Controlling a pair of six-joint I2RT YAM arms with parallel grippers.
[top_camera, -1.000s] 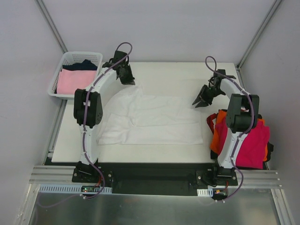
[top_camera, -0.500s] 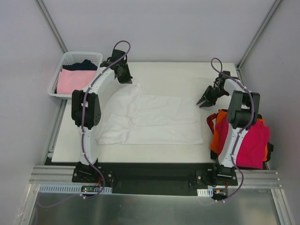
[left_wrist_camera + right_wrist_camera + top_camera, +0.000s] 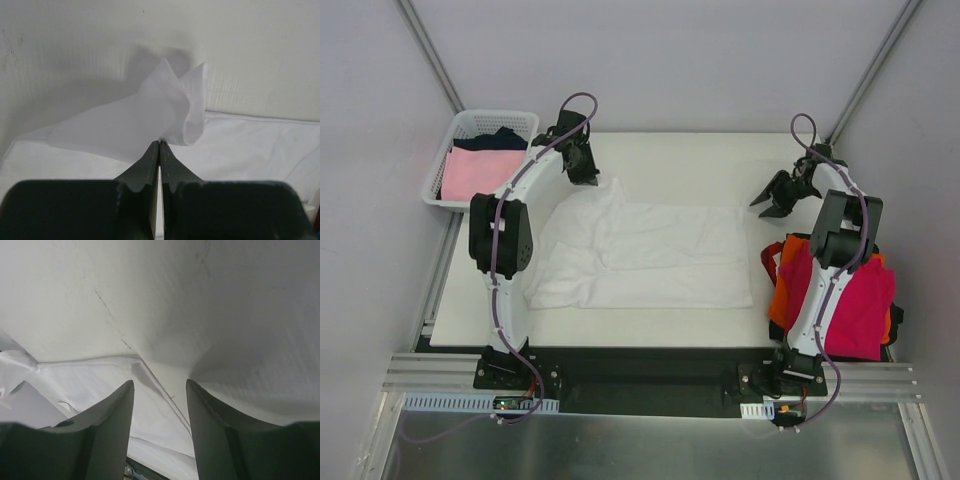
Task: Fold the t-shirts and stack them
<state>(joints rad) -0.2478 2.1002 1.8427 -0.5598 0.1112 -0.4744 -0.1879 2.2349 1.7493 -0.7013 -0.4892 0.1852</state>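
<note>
On the pale table (image 3: 700, 160) lies a limp, light white shirt (image 3: 660, 265). The left gripper (image 3: 588, 176) pinches its upper-left corner. The right gripper (image 3: 770, 205), parted and empty, would likely best take the upper-right corner.

— Where does the spread t-shirt (image 3: 640, 255) lie?
— Across the middle of the table (image 3: 700, 160), nearer its left edge; its far left corner meets the left gripper (image 3: 587, 177).
— And the rest?
— Stacked t-shirts (image 3: 855, 300) at the right edge, toward the near corner; right gripper (image 3: 768, 205) just behind them; the basket (image 3: 498, 116) off the far left corner, more t-shirts (image 3: 475, 170) in it.
</note>
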